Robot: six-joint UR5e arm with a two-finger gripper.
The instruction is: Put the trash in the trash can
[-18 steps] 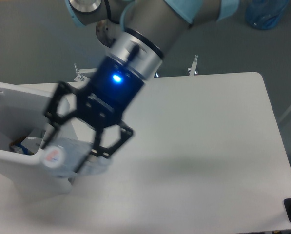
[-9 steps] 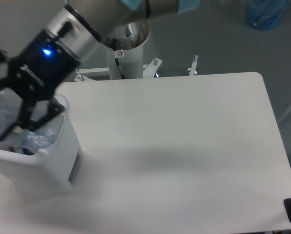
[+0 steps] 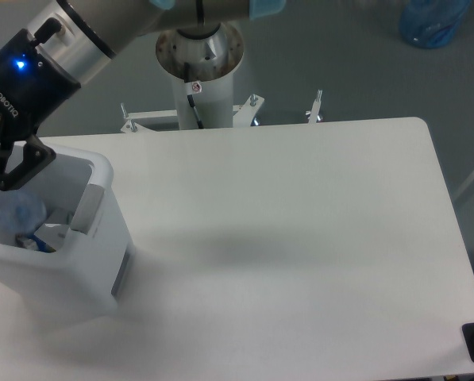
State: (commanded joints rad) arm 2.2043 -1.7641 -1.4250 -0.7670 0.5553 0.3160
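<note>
The camera looks down from above on a big white surface [image 3: 300,238]. At the left edge stands the trash can [image 3: 102,262], a tall white bin with a rectangular rim and a grey panel on the side that faces the middle of the surface.

The robot arm comes in from the top left corner. It has a shiny silver ring and a black part with a small blue light on it. The claw [image 3: 0,171] hangs over the open top of the trash can, right at the left edge of the picture. Only one black finger [image 3: 26,163] shows well; the rest is cut off by the edge, so I cannot tell if the claw is wide or narrow.

Inside the trash can, just under the claw, sits the bottle [image 3: 10,216]. It looks like a blurry, pale blue lump. I cannot tell if the claw is touching it. Beside it, low in the bin, there are small blue and white bits that are too small to make out.

Behind the surface stands the white robot post [image 3: 201,79] on the grey floor. A blue bag [image 3: 433,22] lies on the floor in the top right corner.
</note>
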